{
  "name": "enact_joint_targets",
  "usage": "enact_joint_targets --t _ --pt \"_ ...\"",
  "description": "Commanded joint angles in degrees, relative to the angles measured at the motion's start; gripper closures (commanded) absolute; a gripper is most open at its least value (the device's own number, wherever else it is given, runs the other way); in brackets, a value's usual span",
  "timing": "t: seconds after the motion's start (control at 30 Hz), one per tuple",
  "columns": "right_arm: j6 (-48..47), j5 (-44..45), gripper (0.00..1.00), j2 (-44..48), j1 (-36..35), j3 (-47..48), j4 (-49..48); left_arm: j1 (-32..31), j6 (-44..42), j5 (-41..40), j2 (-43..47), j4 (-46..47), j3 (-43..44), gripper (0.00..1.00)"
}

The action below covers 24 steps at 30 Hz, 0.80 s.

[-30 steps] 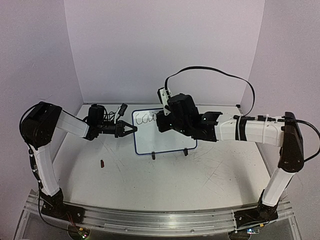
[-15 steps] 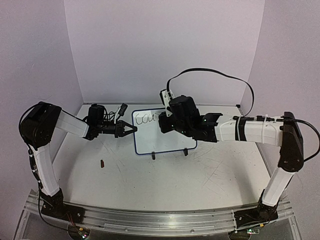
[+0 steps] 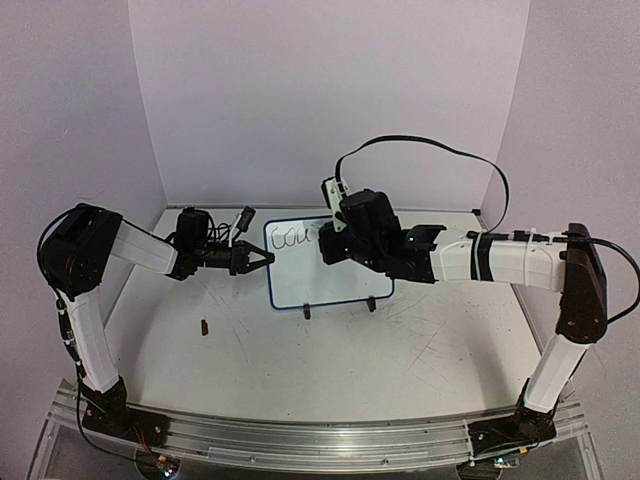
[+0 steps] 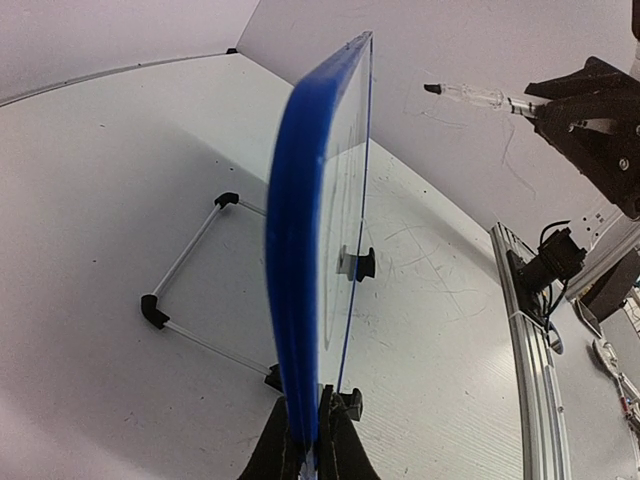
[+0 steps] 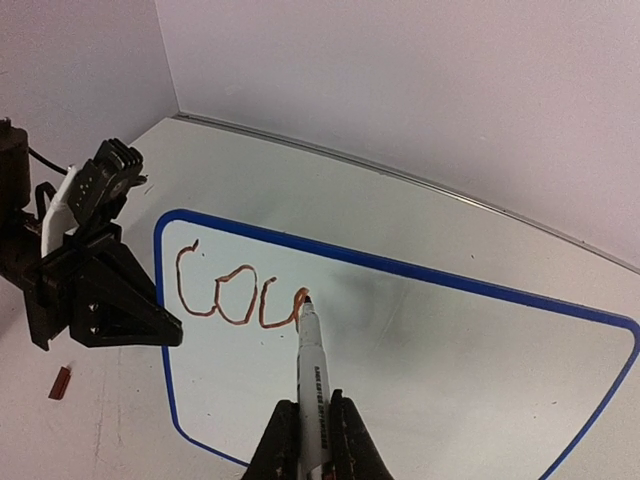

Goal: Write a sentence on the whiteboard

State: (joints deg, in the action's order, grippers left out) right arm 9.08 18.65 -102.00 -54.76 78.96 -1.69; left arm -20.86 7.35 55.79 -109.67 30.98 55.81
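**Whiteboard upright at table centre-back, first letters written**

The whiteboard (image 3: 335, 280) stands upright on two black clip feet (image 3: 307, 312) toward the back middle of the table (image 3: 420, 345), between the two arms. It has a blue frame and a glossy white face. In the left wrist view it is seen edge-on, with a thin wire stand (image 4: 190, 270) resting on the table behind it.

The sentence (image 5: 235, 295) is only begun. A "C", an "o" and a "u"-like loop sit in the upper left corner of the board face, in loopy reddish-dark strokes. The rest of the face is blank.

The marker (image 5: 313, 370) points up at the board. In the right wrist view its dark tip lies at the end of the last stroke. I cannot settle from the side view whether it actually touches.

The right tool (image 5: 312, 440) is pinched on the marker barrel, one finger on either side. The arm reaches in from the right, level with the top of the board.

The left tool (image 4: 312, 445) is pressed together on the blue frame at the board's left edge, and the arm extends in from the left.

A small reddish piece (image 3: 204, 326) lies on the table in front of the left arm, well apart from the board. A black cable (image 3: 430, 143) arcs above the right arm.
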Motion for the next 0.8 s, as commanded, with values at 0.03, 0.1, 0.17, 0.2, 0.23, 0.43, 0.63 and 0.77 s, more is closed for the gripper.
enact_joint_targets --t 0.03,0.1,0.17,0.2,0.23,0.43,0.63,0.77 --pt "0.6 0.2 1.00 2.1 0.7 -0.4 -1.6 0.3 -2.4 -8.0 1.4 -2.2 0.4 1.00" --pt "0.5 -0.5 1.00 1.9 0.8 -0.2 -1.7 0.2 -2.3 -8.2 1.4 -2.2 0.4 1.00" --pt "0.5 -2.2 1.00 0.8 0.7 0.8 -1.6 0.1 -2.3 -8.3 1.4 -2.2 0.4 1.00" --pt "0.4 -2.6 1.00 0.5 0.6 1.0 -1.6 0.1 -2.3 -8.4 1.4 -2.2 0.4 1.00" --pt "0.1 -2.9 1.00 0.0 0.4 1.7 -1.7 0.0 -2.3 -8.4 1.4 -2.2 0.4 1.00" --pt "-0.1 -3.2 1.00 -1.2 0.2 3.1 -1.6 0.0 -2.3 -8.8 1.6 -2.4 0.3 1.00" --pt "-0.2 -2.8 1.00 0.1 0.1 2.0 -1.7 -0.1 -2.5 -9.3 1.7 -2.5 0.3 1.00" --pt "-0.2 -2.2 1.00 1.4 0.2 0.4 -1.7 -0.1 -2.6 -10.0 1.8 -2.6 0.3 1.00"
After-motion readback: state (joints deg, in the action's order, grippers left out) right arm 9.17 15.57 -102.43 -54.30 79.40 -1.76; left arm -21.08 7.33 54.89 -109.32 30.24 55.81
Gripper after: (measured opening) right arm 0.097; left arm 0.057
